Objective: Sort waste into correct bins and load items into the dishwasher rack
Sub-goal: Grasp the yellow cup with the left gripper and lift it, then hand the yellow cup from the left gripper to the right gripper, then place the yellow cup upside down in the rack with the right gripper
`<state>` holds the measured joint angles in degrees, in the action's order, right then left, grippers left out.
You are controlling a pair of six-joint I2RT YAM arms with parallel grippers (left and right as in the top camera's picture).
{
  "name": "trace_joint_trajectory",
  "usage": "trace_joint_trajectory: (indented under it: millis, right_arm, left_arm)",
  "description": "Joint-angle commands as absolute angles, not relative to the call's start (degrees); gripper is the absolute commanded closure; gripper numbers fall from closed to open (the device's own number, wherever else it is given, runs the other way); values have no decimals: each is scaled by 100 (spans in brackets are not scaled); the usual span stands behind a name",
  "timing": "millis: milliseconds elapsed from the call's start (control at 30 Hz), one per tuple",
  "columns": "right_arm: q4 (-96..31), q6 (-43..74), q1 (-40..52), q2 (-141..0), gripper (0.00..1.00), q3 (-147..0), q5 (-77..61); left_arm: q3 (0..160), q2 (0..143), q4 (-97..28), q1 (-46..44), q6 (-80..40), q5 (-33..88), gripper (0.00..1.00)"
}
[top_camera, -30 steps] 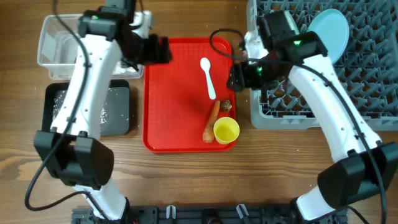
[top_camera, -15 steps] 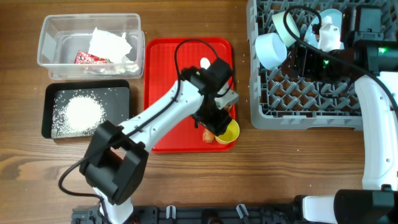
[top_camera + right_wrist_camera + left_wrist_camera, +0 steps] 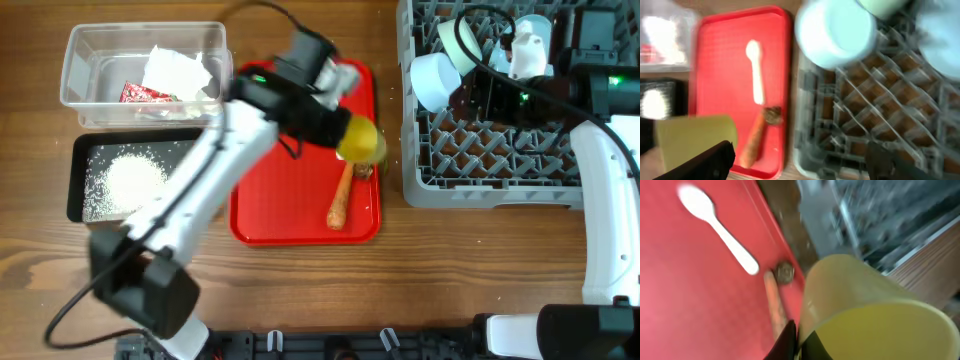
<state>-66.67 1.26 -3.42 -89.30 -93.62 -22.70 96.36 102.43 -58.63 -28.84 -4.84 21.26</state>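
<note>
My left gripper [image 3: 345, 135] is shut on the rim of the yellow cup [image 3: 362, 140], one finger inside and one outside. It holds the cup tilted above the red tray's right edge. The rim fills the left wrist view, where the left gripper [image 3: 797, 341] pinches the cup [image 3: 865, 310]. Below lie the white spoon [image 3: 715, 227], the carrot piece [image 3: 340, 197] and the brown lump [image 3: 362, 172]. My right gripper [image 3: 470, 97] hangs open and empty over the dishwasher rack [image 3: 500, 170], next to two bowls [image 3: 435, 80] [image 3: 462, 40]. The plate [image 3: 940, 40] stands in the rack.
The clear tub [image 3: 70, 60] at back left holds crumpled tissue [image 3: 178, 70] and a red wrapper [image 3: 140, 93]. In front of it, the black tray [image 3: 78, 150] carries rice [image 3: 130, 180]. The red serving tray [image 3: 280, 200] lies between the bins and the rack.
My left gripper closed on the yellow cup's rim at the tray's front right corner and lifted it up and back. The right gripper stays over the rack, a little wider.
</note>
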Motion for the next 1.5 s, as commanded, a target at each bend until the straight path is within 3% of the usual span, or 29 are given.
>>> trace_joint_trajectory:
  millis: [0,133,333,400,733,1000,1100,1233,1367,1467]
  right_arm:
    - [-5933,-454,-322,-8892,13,-8853,-4313]
    - [-3767,-215,-89,-8903,13,-7756,-6834]
    - [-388,1280,755,-8903,8,-7354,-7988]
    - [161,1553,753,-8903,8,-7354,-8141]
    - [799,1544,617,-8903,7,-7354,-8707]
    - [941,1500,1142,-8903,4,-7354,-7306]
    - [1074,1505,1168,-8903,14,-7352,-7308]
    - [1116,1503,1166,-8903,43,-7354,-7308]
    - [1111,1500,996,-8903,48,-7354,-7354]
    - [1111,1503,552,-8903,49,-7352,-7745]
  left_arm:
    - [9751,10029,-5688,-1997,-558,4106,96]
    - [9751,10029,-4971,-1160,-493,6552,96]
    - [9751,10029,-4659,-1022,-475,7682,96]
    - [9751,10029,-4598,-943,-475,7841,96]
    - [9751,10029,-4558,-561,-478,7841,96]
    - [9751,10029,-4558,-672,-475,8156,96]
    - [9751,10029,-4552,-801,-475,8025,96]
    - [9751,10029,-4556,-799,-478,7948,95]
    - [9751,10029,-4560,-799,-478,7942,42]
    - [9751,10029,-4560,-799,-475,7942,37]
